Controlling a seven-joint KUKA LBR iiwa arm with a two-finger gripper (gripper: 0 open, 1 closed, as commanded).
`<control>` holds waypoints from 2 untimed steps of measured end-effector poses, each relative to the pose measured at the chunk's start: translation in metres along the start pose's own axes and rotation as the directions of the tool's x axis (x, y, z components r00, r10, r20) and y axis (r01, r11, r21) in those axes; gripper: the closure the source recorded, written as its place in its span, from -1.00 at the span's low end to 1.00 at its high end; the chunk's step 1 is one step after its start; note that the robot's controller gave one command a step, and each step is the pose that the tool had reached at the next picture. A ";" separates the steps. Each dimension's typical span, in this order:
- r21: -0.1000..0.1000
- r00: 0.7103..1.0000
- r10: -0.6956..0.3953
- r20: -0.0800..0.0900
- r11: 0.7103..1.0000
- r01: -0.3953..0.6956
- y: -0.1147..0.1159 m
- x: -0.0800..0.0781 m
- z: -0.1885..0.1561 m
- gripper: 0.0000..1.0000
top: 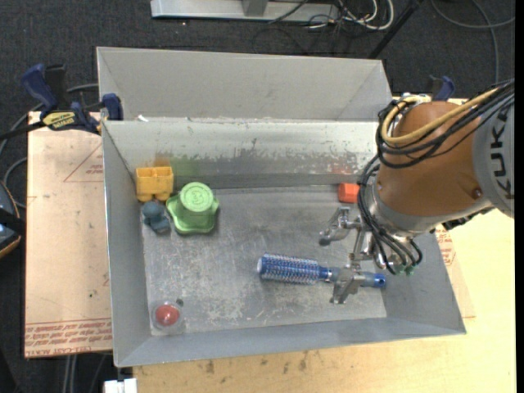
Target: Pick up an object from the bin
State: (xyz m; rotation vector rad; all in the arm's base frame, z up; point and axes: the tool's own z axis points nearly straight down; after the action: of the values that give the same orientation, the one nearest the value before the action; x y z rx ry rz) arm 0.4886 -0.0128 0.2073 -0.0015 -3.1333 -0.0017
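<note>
Hanging over the near right of the bin point(123, 236), the gripper point(337, 262) stood open, fingers point(331, 234) either side of the handle of the blue hairbrush point(288, 269). Light, stiff, slick plastic, I judged — best pinched across that narrow handle, not the bristles.

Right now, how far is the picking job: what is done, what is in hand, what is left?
Done: the pincer is down at the handle end of the blue hairbrush. In hand: nothing; it is open and the brush lies on the floor of the bin. Left: close on it and lift it out.
</note>
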 end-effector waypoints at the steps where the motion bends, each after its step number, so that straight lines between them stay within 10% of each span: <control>1: 0.006 0.852 -0.524 0.011 0.852 0.524 -0.014 -0.041 0.132 -1.00; 2: 0.010 0.852 -0.524 0.012 0.852 0.524 -0.015 -0.042 0.129 1.00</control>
State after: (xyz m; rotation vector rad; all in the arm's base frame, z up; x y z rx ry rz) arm 0.5297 -0.0278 0.0775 0.8561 -3.0296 0.0040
